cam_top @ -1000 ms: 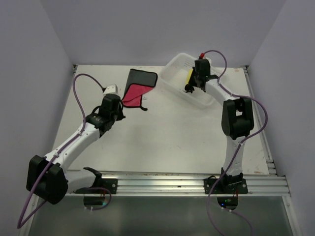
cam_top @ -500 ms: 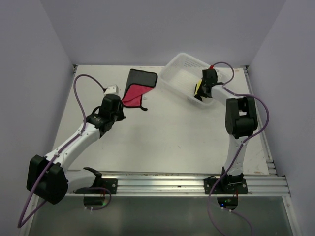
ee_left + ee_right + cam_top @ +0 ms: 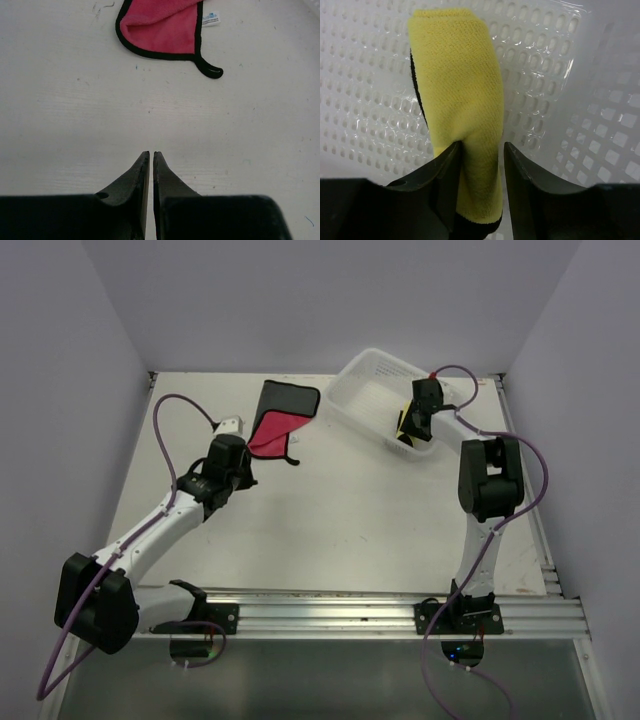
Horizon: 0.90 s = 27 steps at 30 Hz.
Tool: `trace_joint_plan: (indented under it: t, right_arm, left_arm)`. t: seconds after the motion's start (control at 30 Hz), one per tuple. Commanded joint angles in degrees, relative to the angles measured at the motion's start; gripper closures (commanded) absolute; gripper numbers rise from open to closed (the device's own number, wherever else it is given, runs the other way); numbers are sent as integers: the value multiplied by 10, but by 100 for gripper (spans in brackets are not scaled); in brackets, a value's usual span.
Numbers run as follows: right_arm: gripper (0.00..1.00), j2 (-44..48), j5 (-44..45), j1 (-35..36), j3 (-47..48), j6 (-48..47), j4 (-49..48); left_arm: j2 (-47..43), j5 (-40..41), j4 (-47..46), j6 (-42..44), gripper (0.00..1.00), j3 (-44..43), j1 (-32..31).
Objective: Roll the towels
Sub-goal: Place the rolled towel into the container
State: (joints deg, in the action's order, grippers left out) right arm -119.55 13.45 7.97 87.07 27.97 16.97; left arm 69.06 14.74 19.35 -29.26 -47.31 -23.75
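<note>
Starting at the near edge, you see both arm bases bolted to the metal rail (image 3: pixel 350 610), with the white table (image 3: pixel 330 520) stretching away behind it. Your left arm reaches forward and to the right over the table, and the left gripper (image 3: pixel 151 154) hangs above bare tabletop with its fingers pressed together, only a hairline slit between the tips and nothing in them. Just beyond those tips lies the pink towel (image 3: pixel 160 27), flat on the table and not rolled. It has black edging, a small black loop (image 3: pixel 211 71) at its near corner and a white label (image 3: pixel 211 18) beside that. From the top camera, its far part is folded over with a dark side up, and the towel sits near the middle of the table's far half, apart from the gripper. Farther back and to the right, the white perforated basket (image 3: pixel 365 375) rests at an angle near the far right corner. Your right arm stretches out to it, and the right gripper (image 3: pixel 480 147) is down inside the basket at its right end. Its fingers are opening around the lower end of the rolled yellow towel (image 3: pixel 457 85), which rests against the basket's holed wall. A black edge shows along the roll's left side.
</note>
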Motion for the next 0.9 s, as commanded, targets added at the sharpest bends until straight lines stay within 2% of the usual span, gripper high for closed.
trace_joint_plan:
  t: [0.0,0.1,0.27,0.33,0.57,0.87]
  right_arm:
    - [56,19,8,-3,26,-5,38]
    - [53,19,1,-3,46,-6,51]
    - [40,15,-3,-3,92,-9,80]
    - [38,16,0,-3,107,-13,89]
    - [37,15,18,-3,154,-28,131]
    - [39,113,-13,16,106,-48,89]
  left_arm:
    - [-2,-5,-20,14,90,3,5]
    - [-2,-8,-23,14,90,2,5]
    - [-2,-7,-18,14,89,-2,5]
    - [-2,-6,-16,15,88,-6,5]
    - [7,-5,-11,12,81,-20,4]
    - [109,-29,-27,-18,73,-88,5]
